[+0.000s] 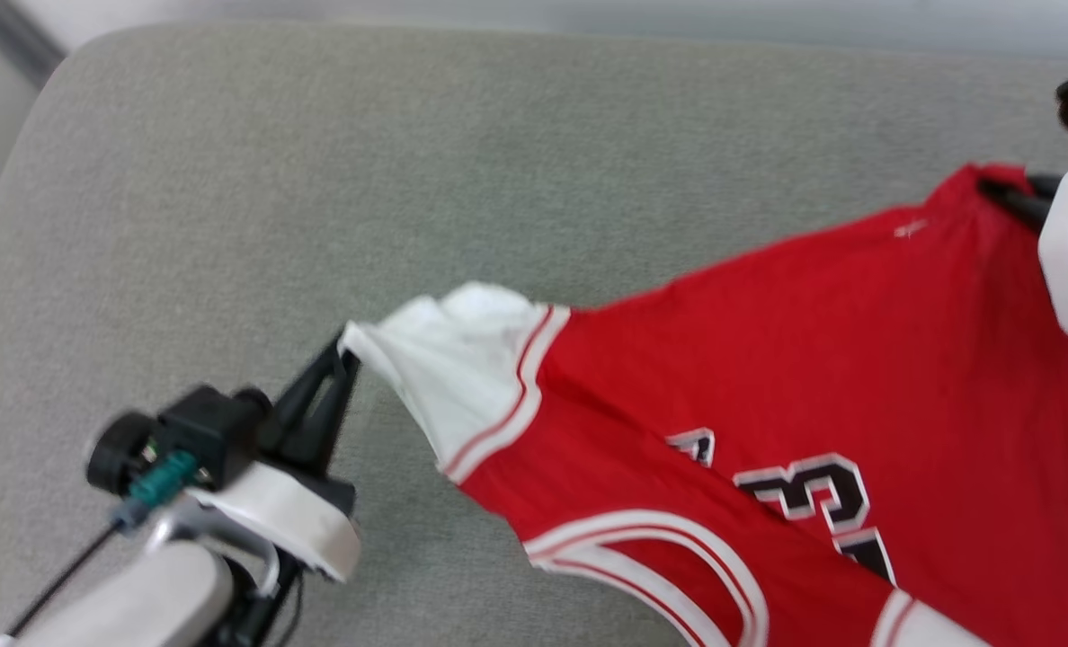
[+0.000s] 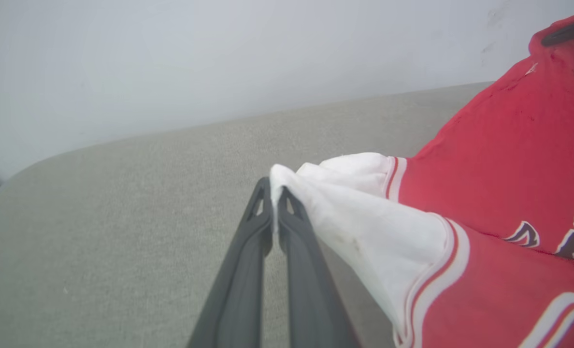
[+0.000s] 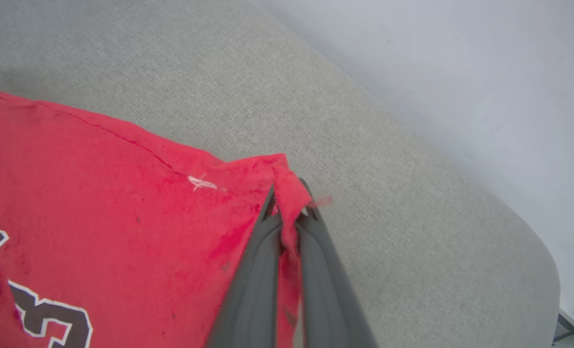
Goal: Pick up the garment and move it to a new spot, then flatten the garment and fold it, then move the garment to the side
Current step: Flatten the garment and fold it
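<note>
Red garment: taut over grey cushion, spanning 9 to 2 o'clock.
Left tool: pinched closed on white sleeve tip.
Right tool: clamped on red corner.

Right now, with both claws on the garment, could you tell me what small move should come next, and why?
Probably lift both claws together. The left claw pinches the white sleeve, the right claw a red corner, so the garment is spread between them over the grey cushion, ready to carry.
</note>
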Controlling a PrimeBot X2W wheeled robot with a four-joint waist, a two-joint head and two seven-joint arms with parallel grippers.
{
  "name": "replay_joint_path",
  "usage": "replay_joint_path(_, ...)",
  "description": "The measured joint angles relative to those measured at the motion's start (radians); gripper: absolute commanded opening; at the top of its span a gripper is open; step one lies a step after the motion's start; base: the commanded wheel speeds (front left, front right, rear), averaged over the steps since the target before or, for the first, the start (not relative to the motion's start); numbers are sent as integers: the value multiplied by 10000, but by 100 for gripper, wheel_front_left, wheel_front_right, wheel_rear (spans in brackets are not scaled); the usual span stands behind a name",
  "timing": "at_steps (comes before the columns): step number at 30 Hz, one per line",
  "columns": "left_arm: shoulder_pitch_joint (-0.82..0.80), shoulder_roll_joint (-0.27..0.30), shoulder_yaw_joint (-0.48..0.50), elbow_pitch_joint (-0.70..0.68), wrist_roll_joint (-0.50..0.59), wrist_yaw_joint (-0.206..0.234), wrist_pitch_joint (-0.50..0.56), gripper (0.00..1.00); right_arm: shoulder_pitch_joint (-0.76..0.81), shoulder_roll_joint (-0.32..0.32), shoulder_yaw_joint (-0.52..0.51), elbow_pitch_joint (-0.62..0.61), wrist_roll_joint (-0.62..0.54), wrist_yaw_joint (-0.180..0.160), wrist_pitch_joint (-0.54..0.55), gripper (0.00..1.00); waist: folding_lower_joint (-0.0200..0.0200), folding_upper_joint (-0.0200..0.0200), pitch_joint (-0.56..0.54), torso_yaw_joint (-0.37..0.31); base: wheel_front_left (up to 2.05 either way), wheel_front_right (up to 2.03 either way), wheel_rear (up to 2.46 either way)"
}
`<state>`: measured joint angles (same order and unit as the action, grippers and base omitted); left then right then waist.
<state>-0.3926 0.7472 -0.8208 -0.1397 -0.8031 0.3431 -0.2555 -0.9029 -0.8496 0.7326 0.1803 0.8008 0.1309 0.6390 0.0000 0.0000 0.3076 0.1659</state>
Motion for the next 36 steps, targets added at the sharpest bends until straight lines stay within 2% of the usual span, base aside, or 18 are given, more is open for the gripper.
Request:
replay_joint_path(6,-1430,458,428,-291,337,-297,408,0,-622,79,-510,-171,2,0,-1283,0,0,0,-422,-547,0,0,0)
replay_joint_path(14,-4298,380,890,-88,968,-846,1237,0,-1460,874,-1584,-128,-650,2,-2477,0,0,0,-91,-921,0,0,0)
replay_joint_path(17,-5506,102,1003,291,1106,-1185,1501,0,-1986,1304,-2109,54,-1195,0,-2834,0,1,0,191,-1033,0,0,0)
replay_joint_path(18,-6313,-109,1116,554,1149,-1396,1655,0,-2374,1628,-2397,159,-1574,0,-2961,0,0,0,402,-1105,0,0,0)
replay_joint_path(20,-6740,-224,1183,690,1158,-1503,1728,0,-2602,1804,-2602,222,-1737,0,-3051,0,1,0,517,-1138,0,0,0)
replay_joint_path(21,-7632,-428,1279,1045,1233,-1718,1856,0,-3164,2115,-3003,366,-2132,0,-3181,0,1,0,767,-1192,0,0,0)
replay_joint_path(28,-10628,-1223,1626,2702,1469,-2493,1996,0,-5131,2915,-4042,1139,-3371,0,-3417,0,2,0,1690,-1282,0,0,0)
replay_joint_path(36,-13866,-2063,1866,4717,1816,-3258,1779,0,-7783,3080,-3827,2263,-4665,0,-3528,0,1,0,2582,-1304,0,0,0)
